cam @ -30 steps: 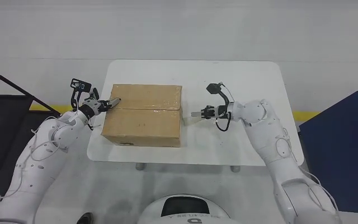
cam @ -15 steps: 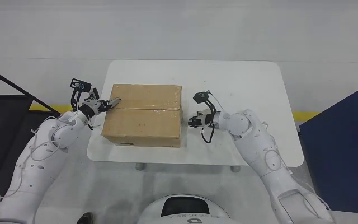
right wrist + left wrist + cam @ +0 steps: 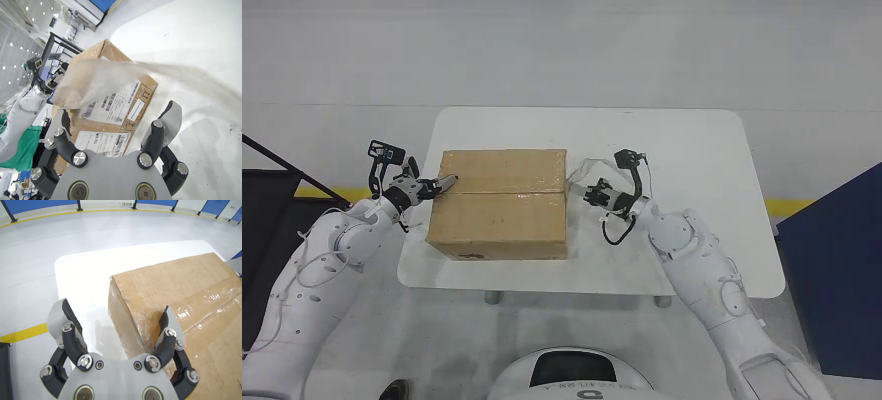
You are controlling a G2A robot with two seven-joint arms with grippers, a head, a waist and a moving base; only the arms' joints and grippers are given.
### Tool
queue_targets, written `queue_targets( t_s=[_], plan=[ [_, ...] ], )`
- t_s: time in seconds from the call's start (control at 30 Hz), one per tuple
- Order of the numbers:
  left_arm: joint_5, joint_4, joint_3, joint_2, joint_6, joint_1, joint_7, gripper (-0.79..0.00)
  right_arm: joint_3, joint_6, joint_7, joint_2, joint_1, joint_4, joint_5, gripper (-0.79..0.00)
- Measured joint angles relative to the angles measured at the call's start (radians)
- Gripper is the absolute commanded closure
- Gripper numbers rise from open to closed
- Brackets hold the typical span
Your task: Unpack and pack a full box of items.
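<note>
Two open grippers: left gripper [image 3: 115, 306] at taped cardboard box's [image 3: 502, 205] end, right gripper [image 3: 117, 108] now moved close beside opposite end.

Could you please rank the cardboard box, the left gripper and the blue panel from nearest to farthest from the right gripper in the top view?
1. The cardboard box, its end right beside the right gripper.
2. The left gripper, at the box's opposite end.
3. The blue panel, far off on the robot's right.
</note>
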Motion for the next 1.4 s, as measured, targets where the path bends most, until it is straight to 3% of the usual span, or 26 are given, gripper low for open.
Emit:
queue_targets(
  t_s=[0.3,0.47,0.7,0.93,1.1,1.3,1.4],
  plan=[
    [0.0,0.0,0.0,0.0,0.0,0.0,0.0,-0.785,0.038,-0.081,-0.091,0.009,-0.077,-0.064,0.055,-0.785],
    [0.0,0.0,0.0,0.0,0.0,0.0,0.0,-0.785,0.041,-0.061,-0.141,0.009,-0.104,-0.114,0.052,-0.785],
    [0.0,0.0,0.0,0.0,0.0,0.0,0.0,-0.785,-0.051,0.111,-0.203,-0.008,-0.094,-0.209,-0.083,-0.785],
    [-0.005,0.001,-0.003,-0.001,0.005,0.002,0.006,-0.785,-0.18,0.25,-0.217,-0.036,-0.032,-0.212,-0.189,-0.785],
    [-0.101,0.039,-0.072,-0.003,0.066,0.017,0.065,-0.785,-0.225,0.352,-0.279,-0.051,-0.019,-0.213,-0.26,-0.785],
    [-0.164,0.117,-0.164,0.006,0.036,0.018,0.051,-0.785,-0.239,0.439,-0.305,-0.057,-0.03,-0.238,-0.318,-0.785],
    [-0.151,0.15,-0.173,0.007,0.023,0.014,0.025,-0.785,-0.241,0.458,-0.29,-0.059,-0.033,-0.245,-0.332,-0.785]
  ],
)
